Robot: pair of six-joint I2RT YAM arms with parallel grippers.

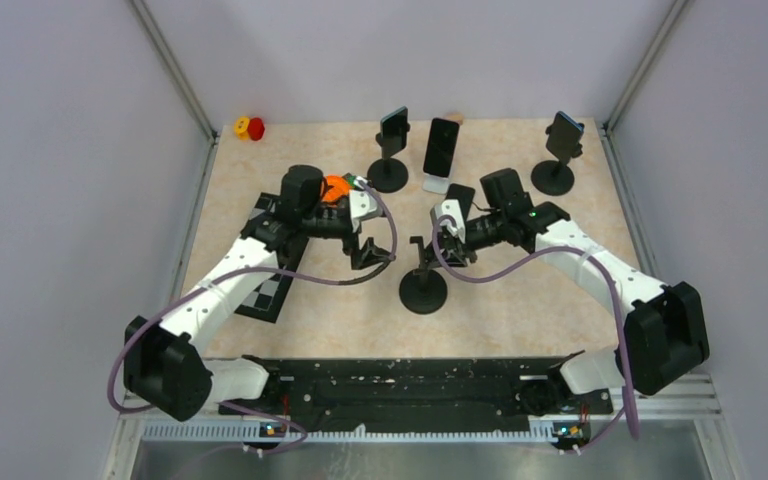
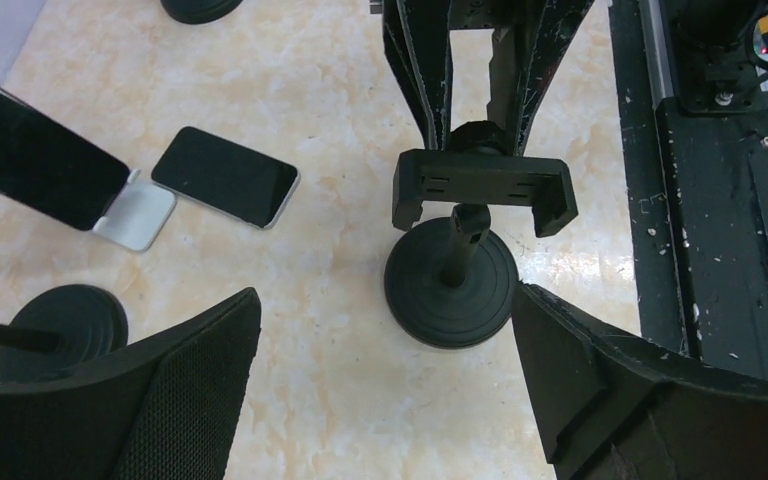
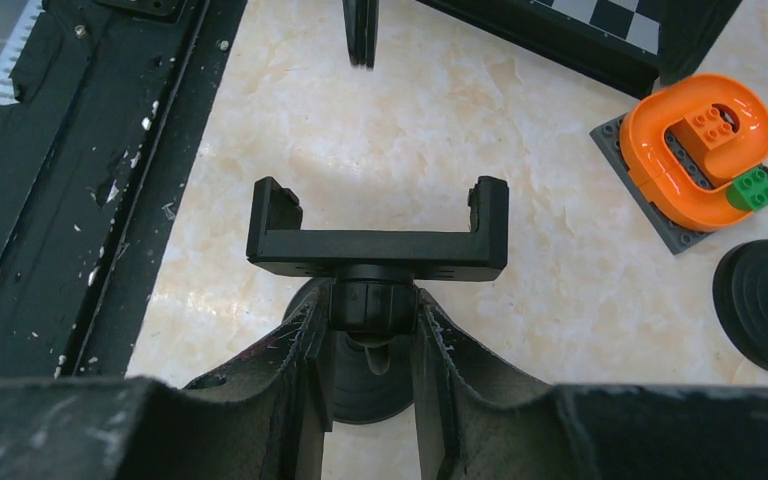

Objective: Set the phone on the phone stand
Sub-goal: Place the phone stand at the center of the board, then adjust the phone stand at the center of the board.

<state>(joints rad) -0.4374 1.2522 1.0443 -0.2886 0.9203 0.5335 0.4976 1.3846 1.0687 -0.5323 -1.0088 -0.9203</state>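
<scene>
Entry: phone (image 2: 225, 177) is lying flat toward the surface's (image 2: 310, 80) far edge, left end effector (image 2: 385, 300) hanging released, right end effector (image 3: 370, 305) clenching the phone stand (image 3: 378, 235) by its neck, likely risking tipping it if twisted.

Left hand (image 2: 385, 300) wide, right hand (image 3: 370, 310) clenched

You see the left gripper (image 2: 384, 300) with its fingers spread wide at the bottom edge, and the phone stand (image 2: 480, 190) upright just beyond them. The right gripper (image 2: 482, 128) comes in from the top, clamped on the stand's neck behind the cradle. Left of it, a phone (image 2: 225, 178) lies flat on the table (image 2: 340, 120), beside a white holder (image 2: 138, 215) carrying a second phone (image 2: 35, 158).
</scene>
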